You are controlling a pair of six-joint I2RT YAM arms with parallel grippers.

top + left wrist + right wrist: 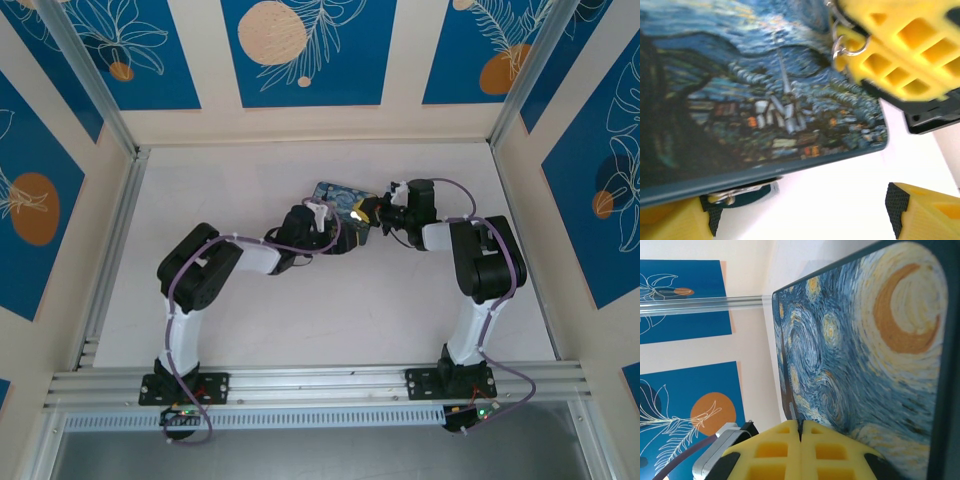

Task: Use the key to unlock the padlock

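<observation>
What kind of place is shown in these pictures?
Probably a robot test cell in a laboratory: two black-and-white robot arms bolted to a silver aluminium rail, a white table, and cream walls with blue floral prints.

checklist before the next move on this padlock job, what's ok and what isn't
1. left gripper open: ok, fingers wide apart by the painted box edge.
2. right gripper shut: ok, fingers pressed together.
3. key in right gripper: cannot tell; wire rings hang by its fingers.
4. padlock found: cannot tell; a small metal piece peeks from under the box edge.
5. grippers apart: ok, a gap between them.
</observation>
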